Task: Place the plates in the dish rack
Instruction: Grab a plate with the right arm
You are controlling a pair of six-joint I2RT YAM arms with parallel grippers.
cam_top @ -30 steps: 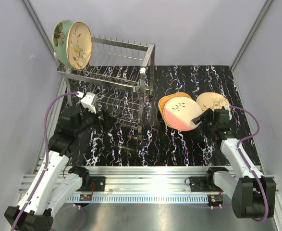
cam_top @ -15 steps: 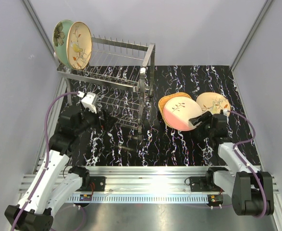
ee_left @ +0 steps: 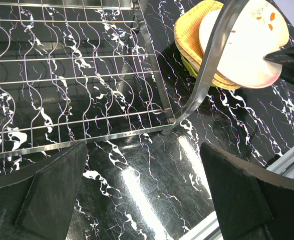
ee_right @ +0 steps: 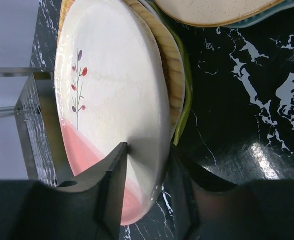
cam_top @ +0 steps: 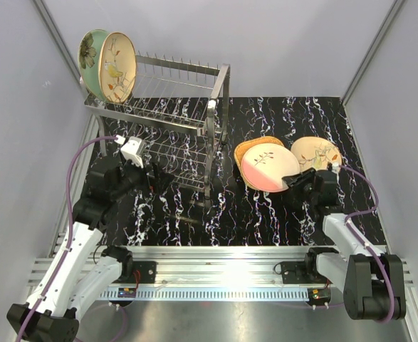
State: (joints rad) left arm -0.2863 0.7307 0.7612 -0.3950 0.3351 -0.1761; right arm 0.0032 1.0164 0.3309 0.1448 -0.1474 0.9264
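The dish rack stands at the back left with a mint-green flowered plate and a cream plate upright at its left end. At centre right a pink-cream plate tops a stack on an orange wicker plate. My right gripper has one finger on its face and one under its rim, closing on its near edge. A lime plate edge shows beneath the wicker plate. My left gripper hangs open over the table by the rack's lower tier.
A beige floral plate lies on a teal one just right of the stack, also in the right wrist view. The rack's looped end handle stands between my left gripper and the stack. A metal rail runs along the near edge.
My right gripper slid slightly left onto the pink-cream plate's near rim and its fingers closed in on it. The left arm has stayed still.
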